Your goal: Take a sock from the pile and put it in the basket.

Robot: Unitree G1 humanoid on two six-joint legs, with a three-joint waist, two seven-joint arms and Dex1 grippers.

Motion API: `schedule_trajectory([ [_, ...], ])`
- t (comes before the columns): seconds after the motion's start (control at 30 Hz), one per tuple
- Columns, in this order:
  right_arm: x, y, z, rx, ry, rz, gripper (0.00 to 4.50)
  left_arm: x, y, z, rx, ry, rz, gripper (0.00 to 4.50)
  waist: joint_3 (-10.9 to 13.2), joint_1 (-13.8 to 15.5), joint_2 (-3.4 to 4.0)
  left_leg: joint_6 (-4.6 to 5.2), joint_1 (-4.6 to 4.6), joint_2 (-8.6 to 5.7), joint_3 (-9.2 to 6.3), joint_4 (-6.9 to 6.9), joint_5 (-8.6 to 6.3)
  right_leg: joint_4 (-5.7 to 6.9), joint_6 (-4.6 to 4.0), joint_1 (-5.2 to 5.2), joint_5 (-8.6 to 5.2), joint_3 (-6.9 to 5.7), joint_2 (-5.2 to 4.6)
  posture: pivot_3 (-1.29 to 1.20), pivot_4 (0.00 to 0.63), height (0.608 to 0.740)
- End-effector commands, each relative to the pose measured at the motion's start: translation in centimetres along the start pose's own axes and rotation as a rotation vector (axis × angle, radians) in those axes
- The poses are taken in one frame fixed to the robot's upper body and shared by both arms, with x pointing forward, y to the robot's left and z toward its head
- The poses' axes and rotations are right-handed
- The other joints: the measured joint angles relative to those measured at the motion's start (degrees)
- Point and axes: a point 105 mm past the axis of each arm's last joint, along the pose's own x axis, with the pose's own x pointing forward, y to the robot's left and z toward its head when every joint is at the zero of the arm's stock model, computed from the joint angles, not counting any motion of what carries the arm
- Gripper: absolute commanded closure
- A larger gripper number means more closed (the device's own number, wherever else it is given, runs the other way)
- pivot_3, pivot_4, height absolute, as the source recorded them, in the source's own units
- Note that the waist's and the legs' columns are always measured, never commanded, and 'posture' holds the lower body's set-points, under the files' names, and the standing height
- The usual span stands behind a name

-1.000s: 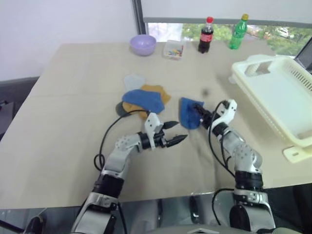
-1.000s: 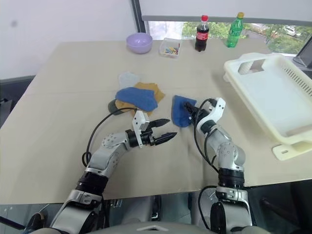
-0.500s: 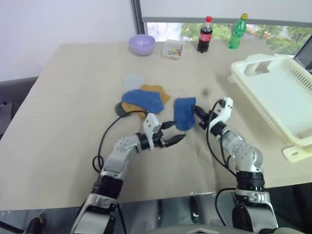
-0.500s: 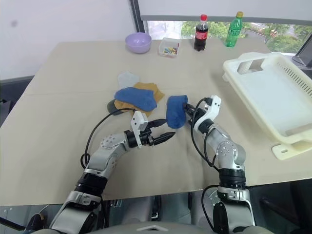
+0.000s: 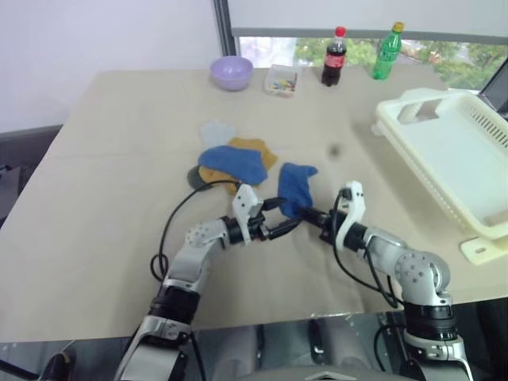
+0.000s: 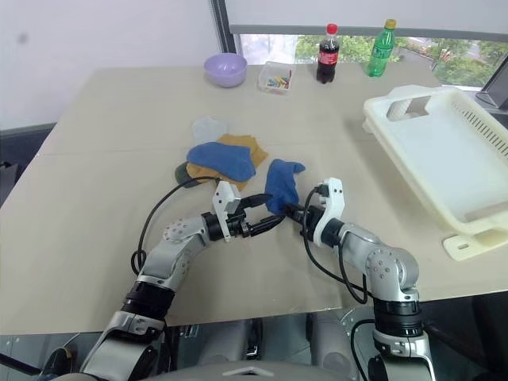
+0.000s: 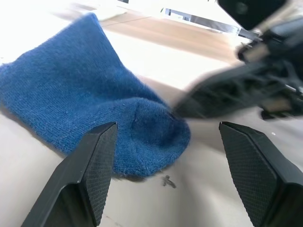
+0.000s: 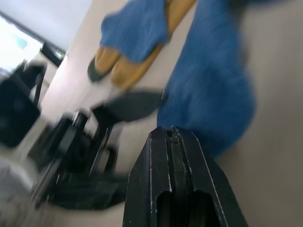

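Observation:
The pile of mustard and blue socks, with a pale piece and a dark one, lies mid-table. One blue sock lies apart, to the pile's right. My right gripper points left, shut, with its tips at that sock's near edge, pinching it there. The shut fingers have the blue sock just beyond them. My left gripper stands open right beside the sock's near end, facing the right gripper; the blue sock sits between its fingers. The white basket stands empty at the right.
A lilac bowl, a small clear box, a cola bottle and a green bottle line the far edge. A black cable loops from my left arm across the table. Bare tabletop lies between sock and basket.
My right gripper has shut at the blue sock and drawn back toward me and leftward, pulling the sock's near end along. The left gripper has stayed put.

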Motion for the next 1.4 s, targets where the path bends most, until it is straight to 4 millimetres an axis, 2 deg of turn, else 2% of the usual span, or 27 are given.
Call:
schedule_trajectory([
  [0.03,-0.1,0.0,-0.1,-0.011,0.001,-0.014,4.48,-0.3,-0.4,1.9,0.019,-0.086,-0.03,0.83,0.0,0.0,0.0,0.0,0.01,0.02,-0.01,0.0,0.0,0.01,-0.02,0.0,-0.01,0.0,0.02,0.0,0.15,0.74],
  [0.13,-0.1,-0.5,1.4,-0.039,-0.072,-0.048,4.48,-0.5,-0.5,2.4,0.018,-0.097,-0.056,0.83,0.0,0.0,0.0,0.0,0.02,0.02,-0.02,0.0,0.0,0.02,-0.01,0.0,-0.01,-0.01,0.04,0.0,0.15,0.74],
  [0.2,-0.6,-0.8,2.6,-0.062,-0.113,-0.051,4.48,-0.8,-0.6,3.4,0.014,-0.134,-0.078,0.83,0.0,0.0,-0.01,0.0,0.0,0.01,0.0,0.0,0.0,0.01,0.08,0.0,0.04,0.0,0.04,0.0,0.15,0.74],
  [0.3,-1.3,-0.8,3.5,-0.109,-0.138,-0.037,4.48,-1.1,-0.5,4.2,0.024,-0.158,-0.086,0.83,0.0,0.1,-0.01,0.0,-0.03,-0.01,0.01,0.01,0.0,-0.02,0.09,0.0,0.05,0.01,-0.01,0.0,0.15,0.74],
  [0.4,-1.7,-1.2,4.6,-0.165,-0.178,-0.058,3.58,-1.6,-0.1,4.2,0.039,-0.145,-0.072,0.83,0.0,0.1,-0.01,0.0,-0.05,-0.02,0.01,0.0,0.0,-0.08,0.09,-0.01,0.05,0.01,0.0,0.0,0.15,0.74],
  [0.5,-1.5,-2.0,5.5,-0.206,-0.213,-0.103,2.26,-2.2,0.4,4.1,0.051,-0.138,-0.046,0.83,0.0,0.0,0.0,0.0,-0.05,-0.01,0.0,-0.01,0.0,-0.08,0.09,-0.01,0.05,0.0,0.02,0.0,0.15,0.74],
  [0.6,-0.3,-2.5,5.7,-0.243,-0.208,-0.123,0.87,-2.5,0.8,4.1,0.061,-0.136,-0.023,0.83,0.0,-0.1,0.0,0.0,-0.02,0.0,0.03,-0.01,0.0,-0.07,0.08,-0.01,0.04,0.02,0.04,0.0,0.15,0.74],
  [0.83,2.7,-3.0,4.7,-0.223,-0.135,-0.099,0.87,-2.3,0.9,4.1,0.073,-0.137,-0.016,0.83,0.0,0.0,0.0,0.0,-0.05,0.0,0.03,-0.01,0.0,-0.08,0.08,-0.01,0.06,0.01,0.02,0.0,0.15,0.74],
  [0.97,3.5,-3.0,4.5,-0.23,-0.129,-0.085,0.87,-2.3,1.0,4.1,0.079,-0.137,-0.005,0.83,0.0,0.0,0.0,0.0,-0.05,0.0,0.03,-0.01,0.0,-0.09,0.08,-0.01,0.06,0.02,0.02,0.0,0.15,0.74],
  [1.07,2.7,-3.1,4.8,-0.222,-0.153,-0.105,2.25,-2.5,1.2,4.1,0.087,-0.136,0.012,0.83,0.0,0.0,0.0,0.0,-0.05,0.01,0.01,-0.01,0.0,-0.08,0.08,-0.01,0.06,-0.01,0.03,0.0,0.15,0.74],
  [1.17,1.7,-2.4,4.1,-0.217,-0.135,-0.074,3.74,-2.6,1.2,3.9,0.085,-0.133,0.015,0.83,0.0,0.1,0.01,0.0,-0.06,0.01,0.0,-0.02,0.0,-0.09,0.08,-0.01,0.06,-0.01,0.02,0.0,0.15,0.74],
  [1.23,1.3,-1.8,3.6,-0.209,-0.124,-0.053,4.46,-2.5,1.1,3.8,0.083,-0.13,0.011,0.83,0.0,0.1,0.01,0.0,-0.07,0.0,0.01,-0.02,0.0,-0.1,0.08,-0.01,0.06,-0.01,-0.01,0.0,0.15,0.74],
  [1.4,0.5,0.1,2.4,-0.139,-0.112,-0.002,4.46,-2.2,0.9,3.7,0.081,-0.125,-0.005,0.83,0.0,0.1,0.0,0.0,-0.06,0.0,0.0,-0.02,0.0,-0.09,0.08,-0.01,0.06,-0.01,0.0,0.0,0.15,0.74],
])
